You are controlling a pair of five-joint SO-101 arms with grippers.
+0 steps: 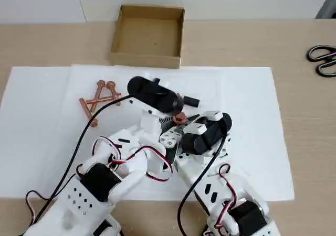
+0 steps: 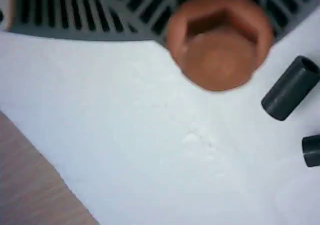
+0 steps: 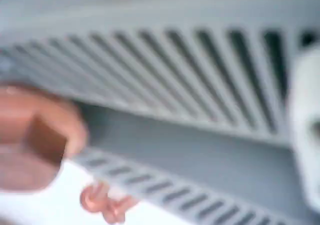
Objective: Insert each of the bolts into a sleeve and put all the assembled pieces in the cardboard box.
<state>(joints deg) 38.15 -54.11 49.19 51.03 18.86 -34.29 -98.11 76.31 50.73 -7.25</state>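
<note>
Two dark sleeves (image 2: 290, 87) lie on the white sheet (image 1: 252, 120) near the held bolt (image 2: 217, 45) | left gripper (image 1: 176, 119), frame centre, clenched on that bolt | right gripper (image 1: 184, 136) just below it, grip cannot be told | loose bolts (image 1: 100, 97) upper left | cardboard box (image 1: 144, 59) top centre, bare floor showing

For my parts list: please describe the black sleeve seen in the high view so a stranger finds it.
Start at the cardboard box and come down onto the white sheet. Right of the black motor nearest the box lies the sleeve, a short dark tube, unlike the brown bolts heaped farther left.
</note>
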